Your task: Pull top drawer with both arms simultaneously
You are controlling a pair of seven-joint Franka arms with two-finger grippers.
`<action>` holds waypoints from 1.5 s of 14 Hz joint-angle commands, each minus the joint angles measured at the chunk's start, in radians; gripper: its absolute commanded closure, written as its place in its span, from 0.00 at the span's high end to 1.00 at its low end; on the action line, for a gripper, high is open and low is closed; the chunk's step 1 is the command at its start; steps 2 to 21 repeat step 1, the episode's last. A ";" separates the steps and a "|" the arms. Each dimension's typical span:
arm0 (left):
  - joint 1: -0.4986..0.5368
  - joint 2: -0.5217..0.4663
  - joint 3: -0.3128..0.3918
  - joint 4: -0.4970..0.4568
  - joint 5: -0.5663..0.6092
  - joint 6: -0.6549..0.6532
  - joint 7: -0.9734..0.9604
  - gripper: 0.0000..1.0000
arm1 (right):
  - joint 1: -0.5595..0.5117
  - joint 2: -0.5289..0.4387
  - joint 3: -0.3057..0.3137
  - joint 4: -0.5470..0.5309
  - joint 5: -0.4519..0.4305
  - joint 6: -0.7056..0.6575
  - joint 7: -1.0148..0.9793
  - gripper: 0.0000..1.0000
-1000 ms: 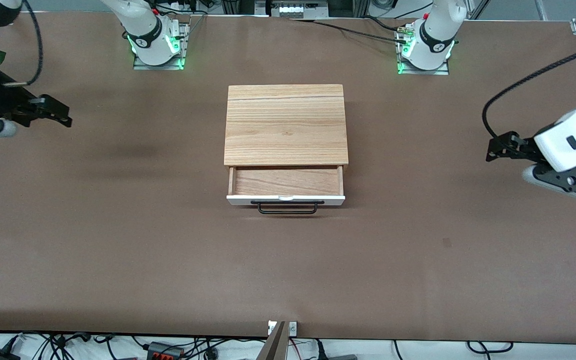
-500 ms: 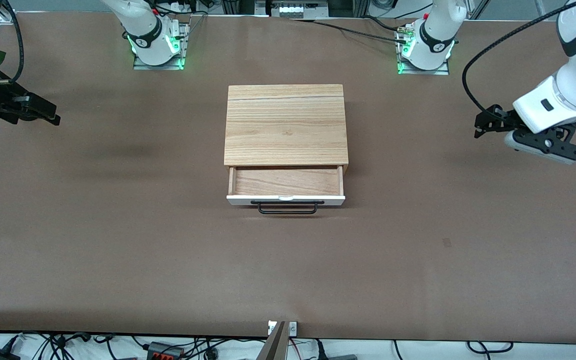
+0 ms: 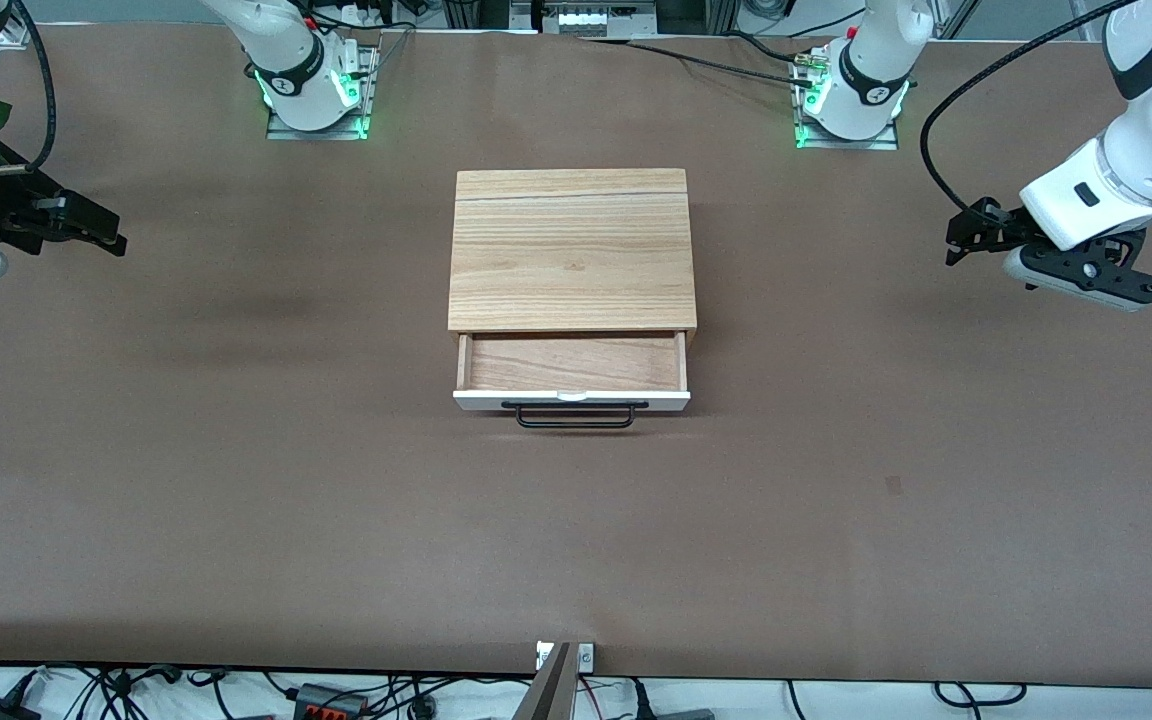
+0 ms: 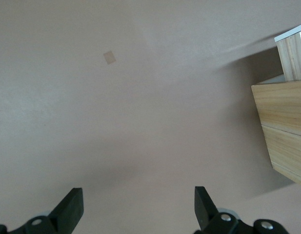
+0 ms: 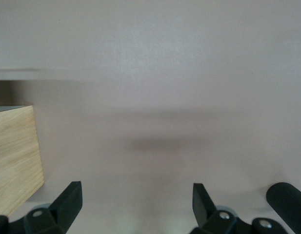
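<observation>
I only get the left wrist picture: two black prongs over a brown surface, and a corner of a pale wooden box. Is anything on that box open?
Observer: Yes. The shallow wide top drawer with a white front panel is out toward the front camera, and its brown wood interior holds nothing.
Operator: Is something gripping it?
Observer: No. The left gripper hangs over the brown table toward the left arm's end, well apart from the drawer's thin black bar handle.
Operator: And the other arm?
Observer: The right gripper hangs over the table toward the right arm's end, open and holding nothing.
</observation>
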 commanded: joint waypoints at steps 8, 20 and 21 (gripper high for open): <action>0.003 0.016 0.000 0.028 0.025 -0.004 -0.010 1.00 | 0.005 0.009 -0.004 0.025 0.017 -0.022 0.013 1.00; 0.003 0.016 0.000 0.028 0.025 -0.004 -0.010 1.00 | 0.005 0.009 -0.004 0.025 0.017 -0.022 0.013 1.00; 0.003 0.016 0.000 0.028 0.025 -0.004 -0.010 1.00 | 0.005 0.009 -0.004 0.025 0.017 -0.022 0.013 1.00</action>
